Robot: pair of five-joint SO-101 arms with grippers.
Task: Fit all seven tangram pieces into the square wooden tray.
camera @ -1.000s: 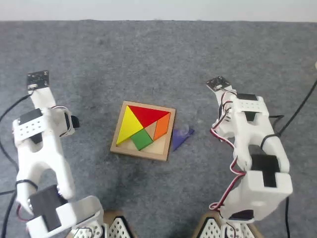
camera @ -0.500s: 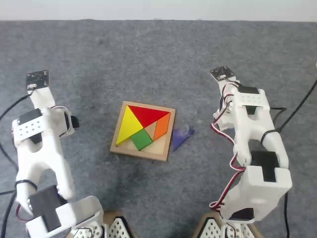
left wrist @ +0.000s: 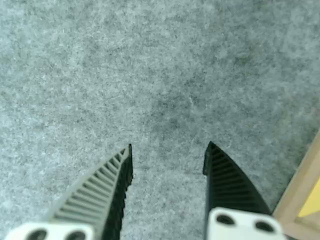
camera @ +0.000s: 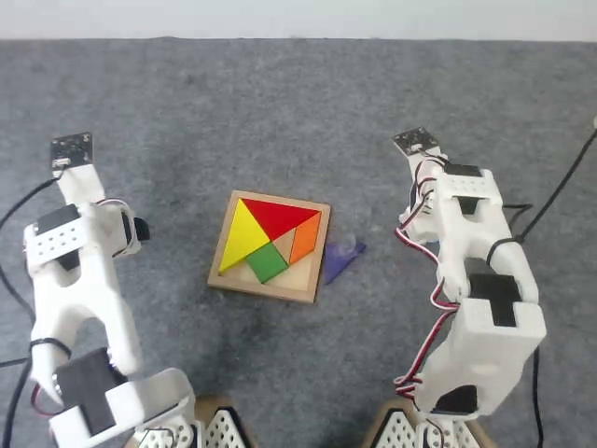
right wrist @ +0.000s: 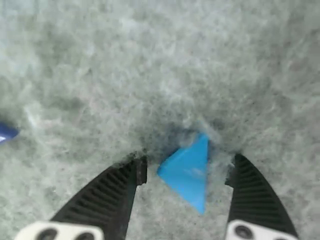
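Bright, even light covers the grey bench (camera: pixel 280 112), casting only faint, soft shadows beside the wooden tray (camera: pixel 297 273).

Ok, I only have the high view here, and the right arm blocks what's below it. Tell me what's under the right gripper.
Observer: A light blue triangle piece lies flat on the carpet between the open fingers of the right gripper, with a gap on each side.
Operator: Now report the left gripper.
Observer: The left gripper is open over bare carpet, holding nothing, with a corner of the wooden tray just beside it.
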